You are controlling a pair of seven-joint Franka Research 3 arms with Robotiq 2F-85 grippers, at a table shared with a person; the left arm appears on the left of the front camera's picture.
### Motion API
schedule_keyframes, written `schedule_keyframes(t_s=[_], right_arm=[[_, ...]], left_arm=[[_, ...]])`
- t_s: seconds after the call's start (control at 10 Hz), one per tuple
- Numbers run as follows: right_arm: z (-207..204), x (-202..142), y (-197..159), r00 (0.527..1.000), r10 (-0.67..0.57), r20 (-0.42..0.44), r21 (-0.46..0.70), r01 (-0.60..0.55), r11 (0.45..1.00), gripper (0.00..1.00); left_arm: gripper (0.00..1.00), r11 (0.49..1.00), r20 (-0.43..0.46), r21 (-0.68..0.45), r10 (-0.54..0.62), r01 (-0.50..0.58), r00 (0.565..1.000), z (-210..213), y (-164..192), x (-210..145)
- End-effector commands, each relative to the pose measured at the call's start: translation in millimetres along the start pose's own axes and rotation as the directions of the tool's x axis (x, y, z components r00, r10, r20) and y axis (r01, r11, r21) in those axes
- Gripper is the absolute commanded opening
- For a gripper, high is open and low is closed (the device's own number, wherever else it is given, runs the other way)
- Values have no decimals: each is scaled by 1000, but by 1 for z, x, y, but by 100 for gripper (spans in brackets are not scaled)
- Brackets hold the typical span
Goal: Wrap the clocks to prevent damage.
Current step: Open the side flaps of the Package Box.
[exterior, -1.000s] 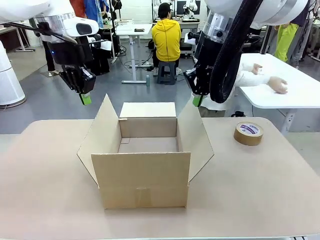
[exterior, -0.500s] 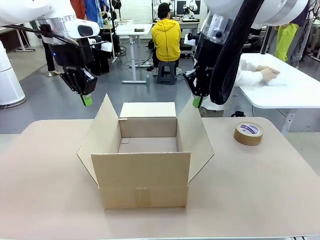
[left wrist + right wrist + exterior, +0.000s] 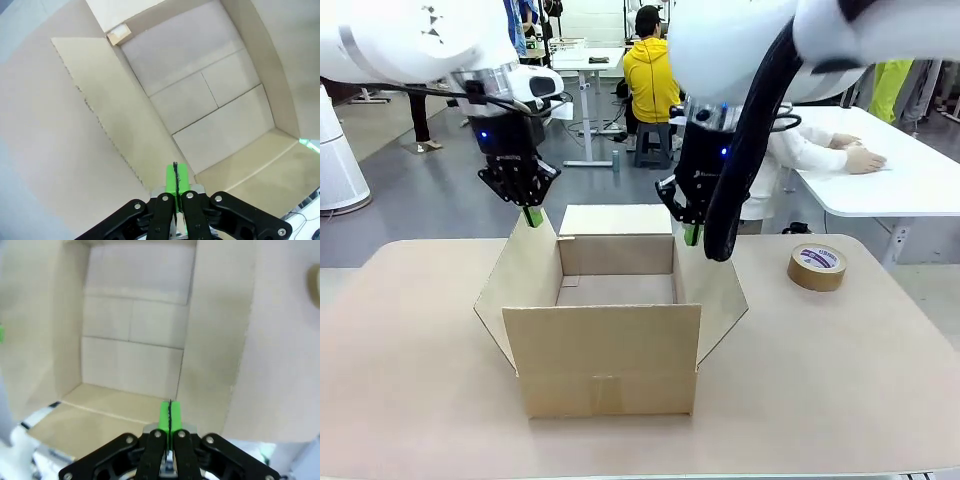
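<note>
The clocks are out of view. An open cardboard box (image 3: pixel 610 330) stands in the middle of the table with its flaps up and nothing inside. My left gripper (image 3: pixel 532 217) is shut and empty, its green tips just above the top edge of the box's left flap (image 3: pixel 525 270). Shut and empty as well, my right gripper (image 3: pixel 691 236) hangs at the top of the right flap (image 3: pixel 710 280). The left wrist view has the left gripper (image 3: pixel 175 172) by the box's left flap. The right wrist view puts the right gripper (image 3: pixel 170 412) by the right flap.
A roll of brown tape (image 3: pixel 817 267) lies flat at the table's right rear. The tan table (image 3: pixel 840 380) has free room on both sides of the box and in front of it. People sit at other tables far behind.
Both arms have swung inward and down, from beside the box to its left and right flaps. Both grippers stayed shut. The box and tape have not moved.
</note>
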State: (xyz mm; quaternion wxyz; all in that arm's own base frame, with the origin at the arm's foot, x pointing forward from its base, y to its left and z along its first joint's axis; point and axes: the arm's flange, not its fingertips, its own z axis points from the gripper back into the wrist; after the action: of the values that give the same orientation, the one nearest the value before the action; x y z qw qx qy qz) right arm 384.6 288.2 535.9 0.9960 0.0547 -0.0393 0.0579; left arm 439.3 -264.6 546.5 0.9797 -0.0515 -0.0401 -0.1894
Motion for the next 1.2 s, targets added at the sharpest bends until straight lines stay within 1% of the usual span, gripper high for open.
schedule_keyframes(t_s=[0.0,0.3,0.5,0.7,0.9,1.1], right_arm=[[-26,8,0,998,-58,18,-61,59,996,1],[-56,14,-14,994,-108,31,-138,111,984,1],[-73,15,-30,987,-157,32,-194,160,968,1],[-85,12,-45,977,-201,68,-277,212,937,1],[-99,12,-54,976,-216,39,-285,218,933,1],[-119,13,-59,981,-193,-1,-239,187,953,1]], left_arm=[[0,999,-14,22,38,-37,999,-19,-1,10],[0,995,-56,74,69,-65,996,-47,8,16],[0,984,-80,142,121,-109,989,-65,17,17],[0,962,-79,221,183,-162,980,-76,27,16],[0,945,-98,267,222,-189,970,-92,37,16],[0,947,-106,231,254,-224,961,-116,52,18]])
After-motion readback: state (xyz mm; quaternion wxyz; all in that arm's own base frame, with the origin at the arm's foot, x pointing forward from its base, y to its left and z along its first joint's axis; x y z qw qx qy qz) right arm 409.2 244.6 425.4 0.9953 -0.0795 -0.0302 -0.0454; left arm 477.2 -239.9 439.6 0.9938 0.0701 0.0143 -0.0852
